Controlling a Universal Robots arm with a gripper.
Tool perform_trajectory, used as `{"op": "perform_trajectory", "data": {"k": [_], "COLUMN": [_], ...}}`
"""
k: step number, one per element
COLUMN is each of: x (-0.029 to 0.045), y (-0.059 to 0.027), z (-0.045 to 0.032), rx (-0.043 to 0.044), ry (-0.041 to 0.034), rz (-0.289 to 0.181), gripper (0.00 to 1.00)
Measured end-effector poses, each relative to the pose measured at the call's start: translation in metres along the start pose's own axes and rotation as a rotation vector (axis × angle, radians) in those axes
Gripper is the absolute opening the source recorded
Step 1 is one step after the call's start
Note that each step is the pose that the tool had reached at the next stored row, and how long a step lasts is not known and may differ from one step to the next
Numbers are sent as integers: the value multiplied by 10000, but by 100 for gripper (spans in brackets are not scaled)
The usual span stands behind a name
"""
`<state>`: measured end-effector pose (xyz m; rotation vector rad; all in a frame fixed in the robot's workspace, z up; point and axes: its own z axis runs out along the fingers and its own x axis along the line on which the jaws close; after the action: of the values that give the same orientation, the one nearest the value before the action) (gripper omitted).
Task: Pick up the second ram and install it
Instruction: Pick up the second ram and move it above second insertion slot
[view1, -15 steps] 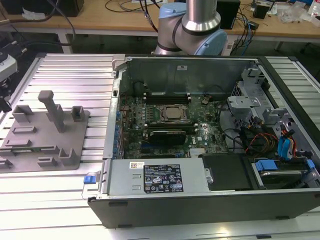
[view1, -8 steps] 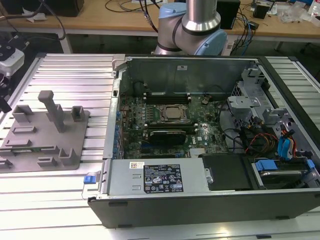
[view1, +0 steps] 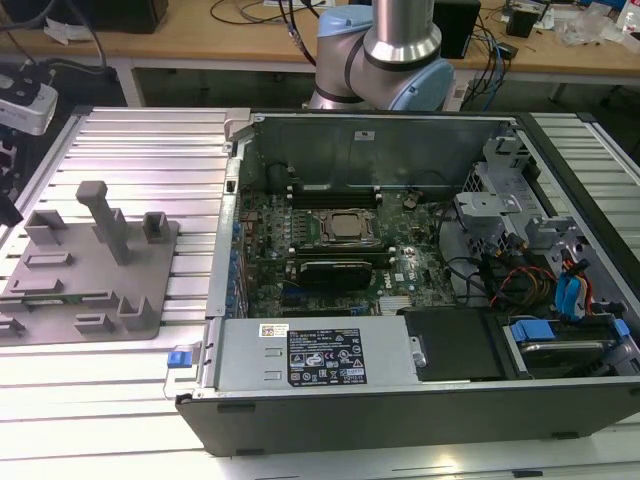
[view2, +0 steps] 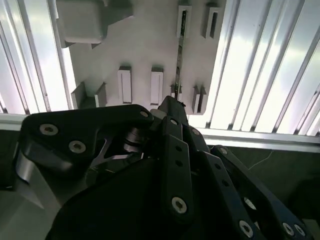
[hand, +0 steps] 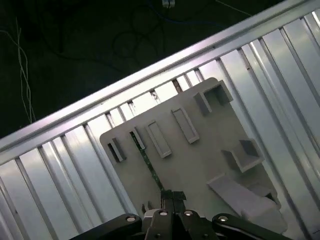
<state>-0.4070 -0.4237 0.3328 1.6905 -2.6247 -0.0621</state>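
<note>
The second ram is a thin green stick standing on edge in a slot of the grey holder plate. It appears edge-on in both wrist views, ram and plate. My gripper hangs well above the plate, over the near end of the stick and not touching it. Its black fingers are drawn together with nothing between them. In the exterior view the same plate lies left of the open computer case, with the ram in it as a thin green strip.
The open computer case with its motherboard sits at the exterior view's right of the plate. Grey posts and blocks rise from the plate. Everything rests on a ribbed aluminium table. The arm's base stands behind the case.
</note>
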Motion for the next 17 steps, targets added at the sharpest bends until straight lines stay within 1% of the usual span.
{"op": "perform_trajectory", "data": {"k": [2, 3, 4, 5, 7, 9, 10, 13, 15, 17], "x": [0, 0, 0, 0, 0, 0, 0, -1, 0, 1], "y": [0, 0, 0, 0, 0, -1, 0, -2, -4, -5], "z": [1, 2, 2, 4, 5, 10, 9, 29, 91, 130], "rx": [-3, -4, -7, -10, -14, -18, -19, -18, -19, -19], "ry": [20, 34, 51, 77, 108, 147, 158, 157, 156, 157], "rz": [-452, -773, -1161, -1748, -2462, -3376, -3527, -3528, -3529, -3528], "gripper": [8, 8, 8, 8, 8, 8, 8, 8, 8, 8]}}
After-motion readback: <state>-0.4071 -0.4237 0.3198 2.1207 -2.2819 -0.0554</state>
